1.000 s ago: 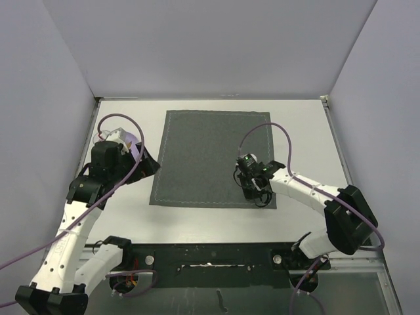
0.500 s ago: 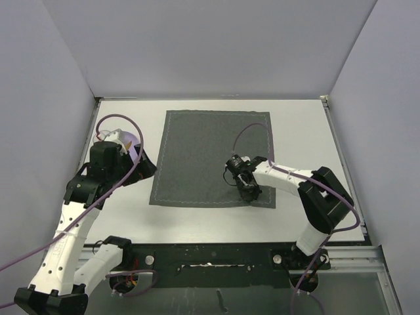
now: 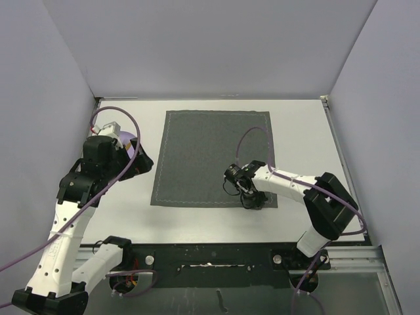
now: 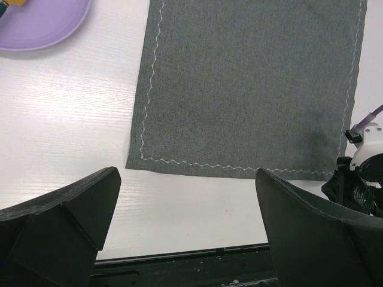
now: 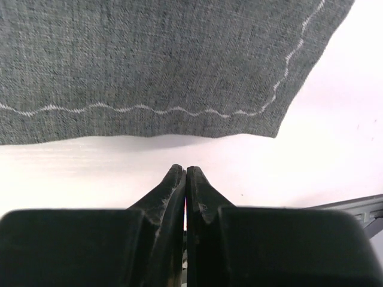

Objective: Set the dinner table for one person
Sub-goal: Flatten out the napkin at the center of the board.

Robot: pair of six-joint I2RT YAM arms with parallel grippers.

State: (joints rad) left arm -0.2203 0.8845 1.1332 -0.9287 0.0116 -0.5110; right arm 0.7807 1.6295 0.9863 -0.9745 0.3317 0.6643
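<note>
Flat dark grey placemat [image 3: 213, 157] with white zigzag stitching; lilac plate [image 4: 42, 24] apart, left of it.

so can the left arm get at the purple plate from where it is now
Probably yes: the purple plate lies on the table beside the placemat, close to the left fingers, which are open, and nothing shows between them.
</note>
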